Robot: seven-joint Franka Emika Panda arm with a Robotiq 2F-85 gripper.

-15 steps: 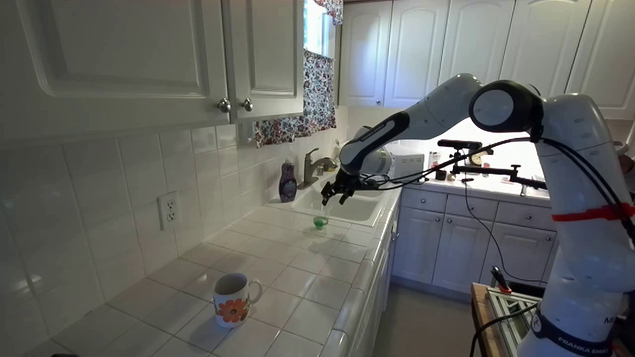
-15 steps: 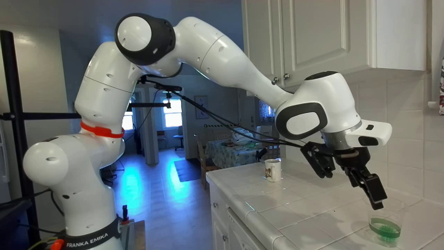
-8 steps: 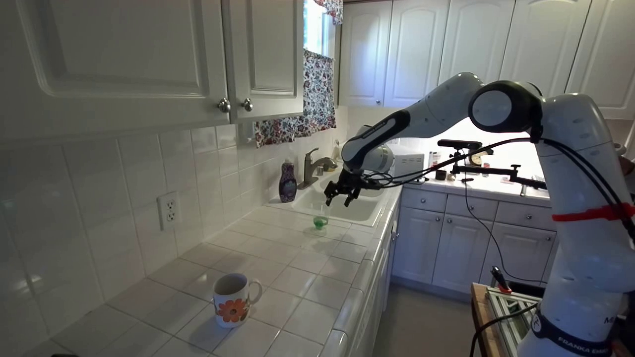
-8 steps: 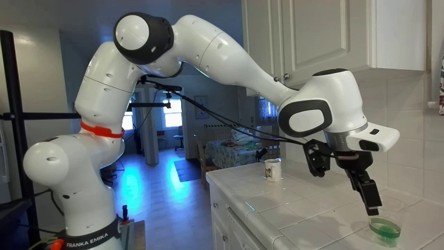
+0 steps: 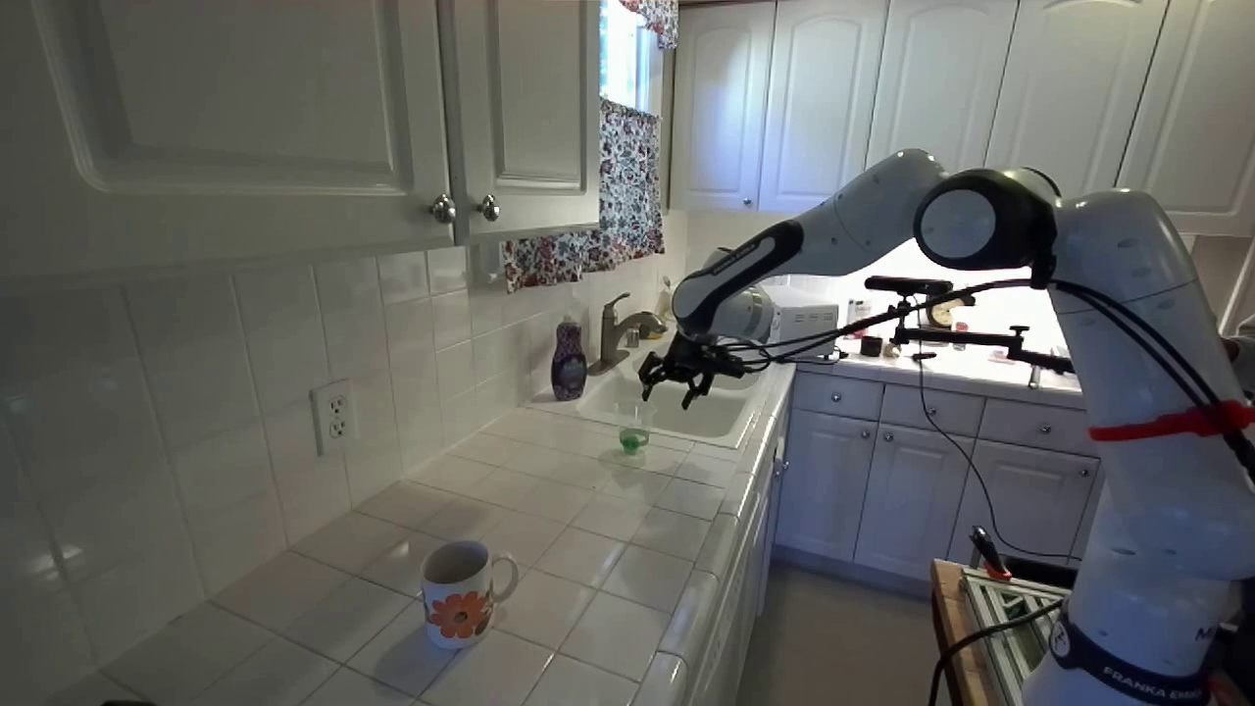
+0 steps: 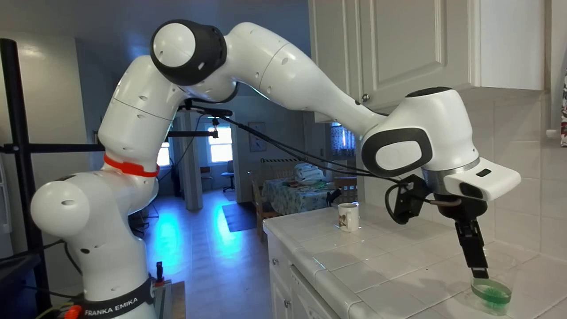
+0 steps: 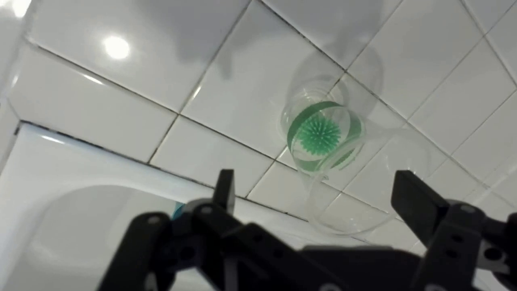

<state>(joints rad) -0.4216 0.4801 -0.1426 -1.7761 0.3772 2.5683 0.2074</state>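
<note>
One row of tile (image 7: 214, 155) parts the cup (image 7: 348, 157) from the sink (image 7: 89, 167); more spreads past the cup. It seems to hold a ball (image 7: 319, 135); near it hangs the gripper (image 7: 315, 186), jaws wide.

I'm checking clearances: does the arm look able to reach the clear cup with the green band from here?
Probably yes: the jaws stand open close to the clear cup, and nothing visible blocks the way.

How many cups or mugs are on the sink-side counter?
2: the clear cup by the sink, near the open gripper, and the flowered mug farther along the counter. The arm may hide more.
</note>
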